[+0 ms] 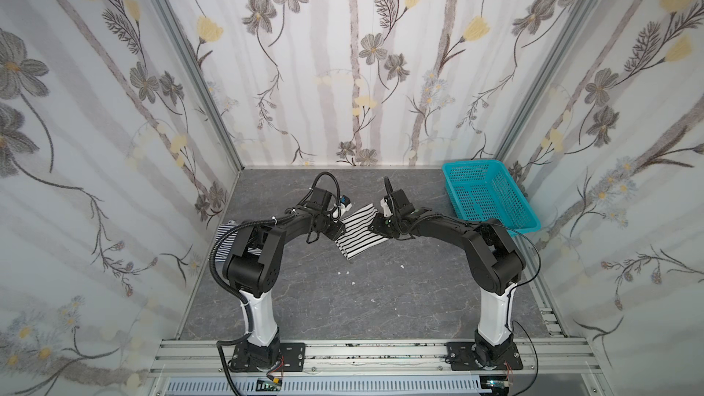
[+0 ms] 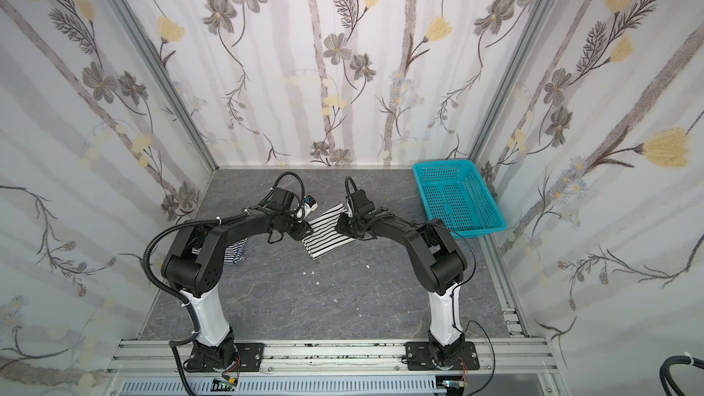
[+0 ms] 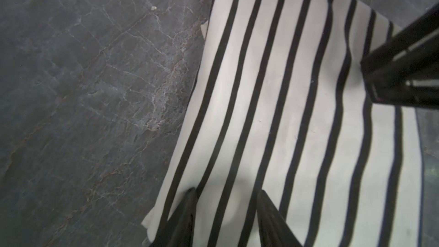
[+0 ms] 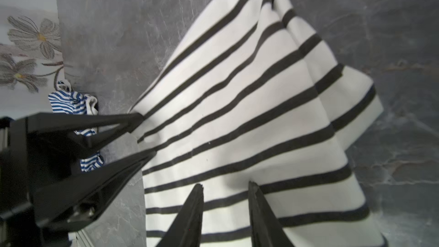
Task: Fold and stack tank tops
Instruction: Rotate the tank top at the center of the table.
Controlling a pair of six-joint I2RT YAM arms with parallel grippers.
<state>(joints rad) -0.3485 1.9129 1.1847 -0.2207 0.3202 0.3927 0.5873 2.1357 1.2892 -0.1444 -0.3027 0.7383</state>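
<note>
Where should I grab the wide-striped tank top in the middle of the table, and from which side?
Probably its two opposite edges, from above. The wide-striped tank top lies nearly flat on the table, so only its edges offer a lip to pinch. The left gripper and right gripper stand open over opposite sides.

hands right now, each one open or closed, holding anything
Left hand: open, fingers apart over the wide-striped tank top, nothing held.
Right hand: open over the same top, nothing held.

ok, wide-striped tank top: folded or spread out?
Folded. The wide-striped tank top lies as a compact rectangle; the right wrist view shows stacked layers at one edge.
</note>
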